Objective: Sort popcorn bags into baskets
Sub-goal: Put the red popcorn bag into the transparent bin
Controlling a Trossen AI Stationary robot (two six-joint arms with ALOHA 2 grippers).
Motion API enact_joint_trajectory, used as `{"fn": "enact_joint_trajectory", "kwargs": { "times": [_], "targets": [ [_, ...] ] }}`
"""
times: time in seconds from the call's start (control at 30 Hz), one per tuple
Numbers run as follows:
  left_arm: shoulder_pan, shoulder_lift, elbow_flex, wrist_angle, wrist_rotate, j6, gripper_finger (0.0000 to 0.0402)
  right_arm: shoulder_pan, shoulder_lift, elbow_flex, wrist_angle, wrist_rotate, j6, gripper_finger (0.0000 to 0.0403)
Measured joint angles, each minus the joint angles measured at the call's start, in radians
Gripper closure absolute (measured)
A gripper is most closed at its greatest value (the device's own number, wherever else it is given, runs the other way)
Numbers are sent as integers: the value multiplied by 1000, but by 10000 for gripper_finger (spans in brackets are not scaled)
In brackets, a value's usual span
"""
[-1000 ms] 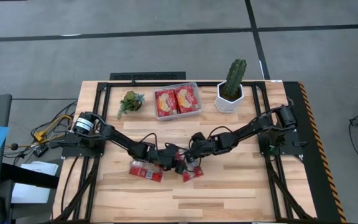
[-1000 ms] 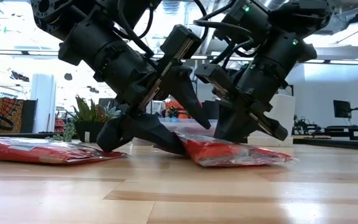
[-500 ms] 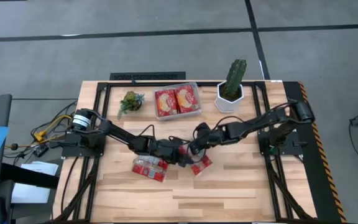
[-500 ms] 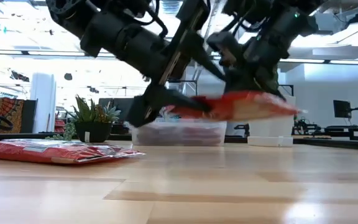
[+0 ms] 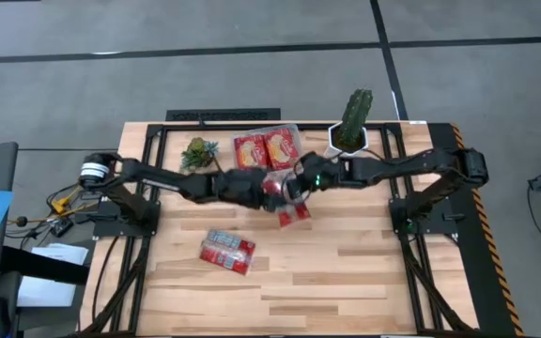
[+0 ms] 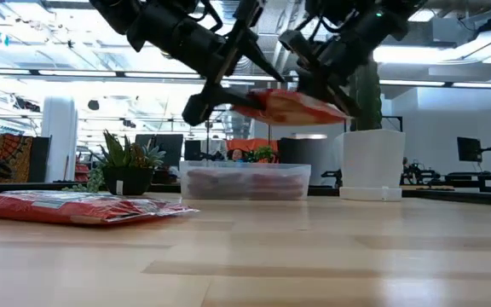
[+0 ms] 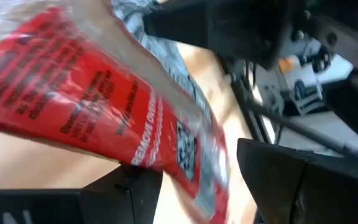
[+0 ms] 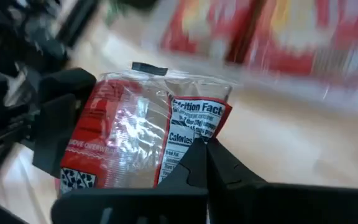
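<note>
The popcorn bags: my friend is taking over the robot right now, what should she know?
Right claw: shut on a red popcorn bag, held in the air just in front of the clear basket.
Left claw: at the same bag's other end; whether it grips cannot be seen.
Done: two bags lie in the basket.
Left: put the held bag in, then pick up the bag still on the table in front of the left arm.
</note>
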Motion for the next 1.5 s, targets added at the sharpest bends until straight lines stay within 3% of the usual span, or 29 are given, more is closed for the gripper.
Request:
{"fn": "enact_joint_trajectory", "kwargs": {
  "times": [0.13,0.37,0.73,0.93,1.23,1.5],
  "targets": [
    [88,-52,-1,-88,-13,61,207,-92,-1,57,-12,-9,-81,398],
    [231,-49,2,-96,26,132,207,-256,33,117,-22,-38,-178,395],
    [408,-29,0,-120,167,259,207,-407,298,265,-10,-109,-232,391],
    [455,-32,0,-133,320,279,207,-451,378,405,-67,-104,-260,381],
    [462,-46,0,-151,367,281,207,-454,392,487,-268,-74,-356,384],
    [458,-104,0,-175,402,315,207,-449,392,486,-305,-21,-465,314]
  ]
}}
